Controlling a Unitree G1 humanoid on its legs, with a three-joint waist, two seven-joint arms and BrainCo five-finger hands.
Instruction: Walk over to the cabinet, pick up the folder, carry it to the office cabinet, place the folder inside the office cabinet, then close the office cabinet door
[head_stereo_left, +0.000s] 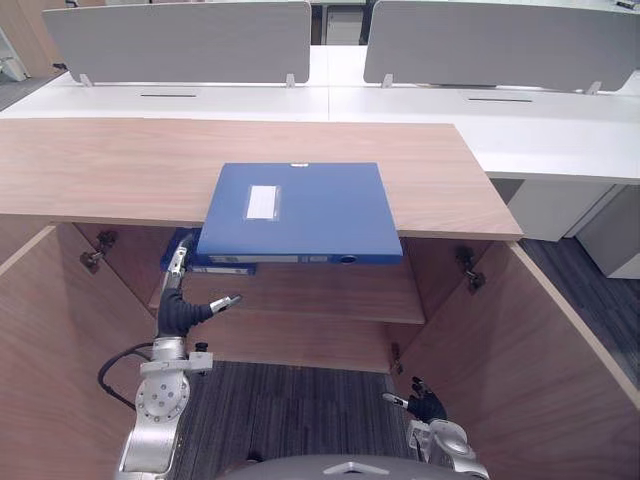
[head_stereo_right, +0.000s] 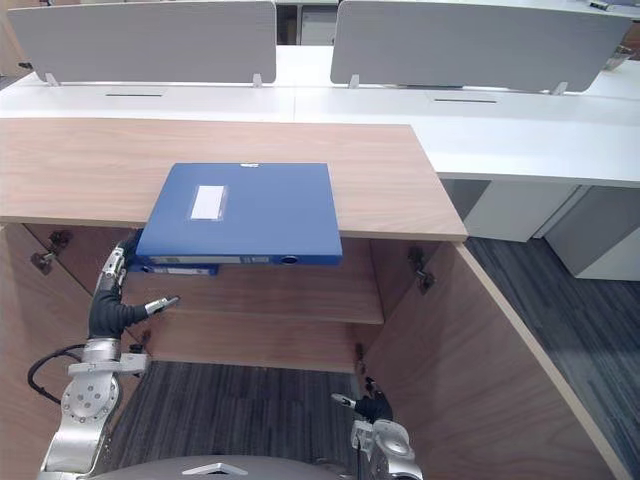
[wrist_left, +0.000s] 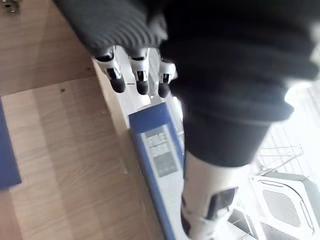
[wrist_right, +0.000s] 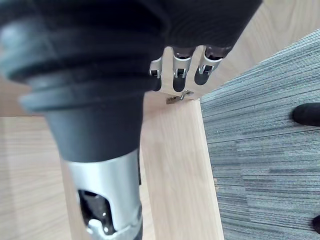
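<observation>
Cabinet (head_stereo_left: 120, 170): wooden, both doors swung open, left door (head_stereo_left: 50, 340) and right door (head_stereo_left: 520, 350). You stand square in front of it on grey carpet (head_stereo_left: 290, 410).

Two blue folders:
- Top folder (head_stereo_left: 300, 215) lies flat on the cabinet's top, label up, spine toward you. Its front edge overhangs the opening.
- Shelf folder (head_stereo_left: 222, 267) lies flat inside on the shelf (head_stereo_left: 320, 290), at the left end, under the top folder's left corner. Only its front edge and the left part of its top face show from the head views.

Left hand (head_stereo_left: 178, 305): you have it raised into the opening at the shelf's left end. Its fingers (head_stereo_left: 177, 265) are straight and point up at the shelf folder's left end; the thumb (head_stereo_left: 224, 301) is spread wide to the right, over the shelf's front edge, clear of the folder. In the left wrist view the fingertips (wrist_left: 137, 82) lie just beyond the end of the folder's labelled blue spine (wrist_left: 157, 150). Nothing is pinched. Whether the tips actually touch, you cannot tell.

Right hand (head_stereo_left: 427, 405): low, just inside the right door near its bottom hinge, well apart from both folders. Its fingers (wrist_right: 177, 72) hang loose and hold nothing.

Behind the cabinet: white desks (head_stereo_left: 400, 100) with grey screens (head_stereo_left: 180, 40).
</observation>
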